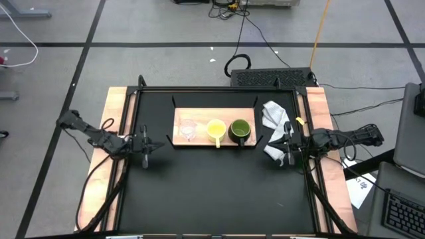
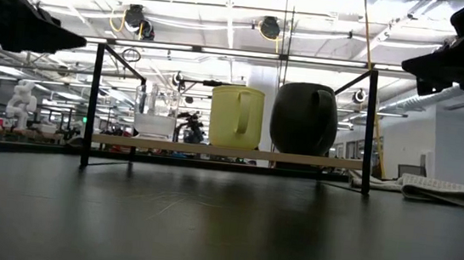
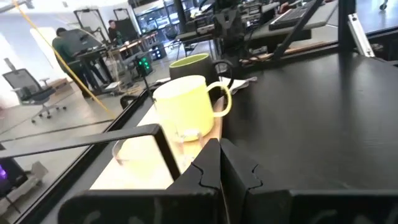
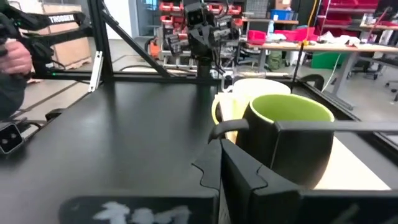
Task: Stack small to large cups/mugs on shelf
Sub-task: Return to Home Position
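Clear glass cup (image 1: 188, 130), glossy yellow mug (image 1: 216, 129) and rounded olive mug (image 1: 240, 129) lined the grainy wooden shelf (image 1: 199, 114); left gripper (image 3: 219, 145) and right gripper (image 4: 221, 148) held their fingers together.

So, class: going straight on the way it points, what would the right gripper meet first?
The right gripper would probably meet the dark olive-green mug, near its handle; the black frame bar crossing before it may come first. Depth is unclear.

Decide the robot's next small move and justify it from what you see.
Probably draw both arms back to rest. The glass cup, yellow mug and green mug already stand in a row on the shelf, small to large, and the left gripper and right gripper are shut, empty, off to either side.
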Available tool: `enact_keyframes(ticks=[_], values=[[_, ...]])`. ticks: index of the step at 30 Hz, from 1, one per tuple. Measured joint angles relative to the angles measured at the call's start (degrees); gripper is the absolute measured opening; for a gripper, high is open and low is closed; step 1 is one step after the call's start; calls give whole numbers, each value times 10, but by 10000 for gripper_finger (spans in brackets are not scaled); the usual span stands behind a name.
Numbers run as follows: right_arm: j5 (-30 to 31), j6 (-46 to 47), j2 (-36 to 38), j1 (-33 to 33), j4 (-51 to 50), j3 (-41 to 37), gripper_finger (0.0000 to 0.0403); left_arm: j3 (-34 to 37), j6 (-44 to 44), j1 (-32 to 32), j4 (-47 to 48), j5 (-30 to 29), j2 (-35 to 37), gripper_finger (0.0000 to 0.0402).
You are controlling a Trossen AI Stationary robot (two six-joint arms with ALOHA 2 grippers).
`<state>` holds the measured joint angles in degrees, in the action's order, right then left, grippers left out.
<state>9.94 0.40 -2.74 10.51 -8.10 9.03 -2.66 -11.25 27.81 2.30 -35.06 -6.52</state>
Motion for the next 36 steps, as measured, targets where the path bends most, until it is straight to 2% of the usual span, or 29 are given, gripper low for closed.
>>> enact_keyframes(ticks=[8,12,19,28,36], values=[[-13,1,0,-37,13,0,0,0,14,-120,2,137,-2,0],[-32,8,0,-51,12,0,0,0,9,-170,3,188,-2,0],[-58,5,0,-67,12,0,0,0,30,-231,-7,287,-2,0],[-53,-10,-1,-67,15,0,0,0,50,-237,-7,296,-2,13],[-52,-5,-1,-67,19,0,0,0,74,-237,-3,292,-2,3]])
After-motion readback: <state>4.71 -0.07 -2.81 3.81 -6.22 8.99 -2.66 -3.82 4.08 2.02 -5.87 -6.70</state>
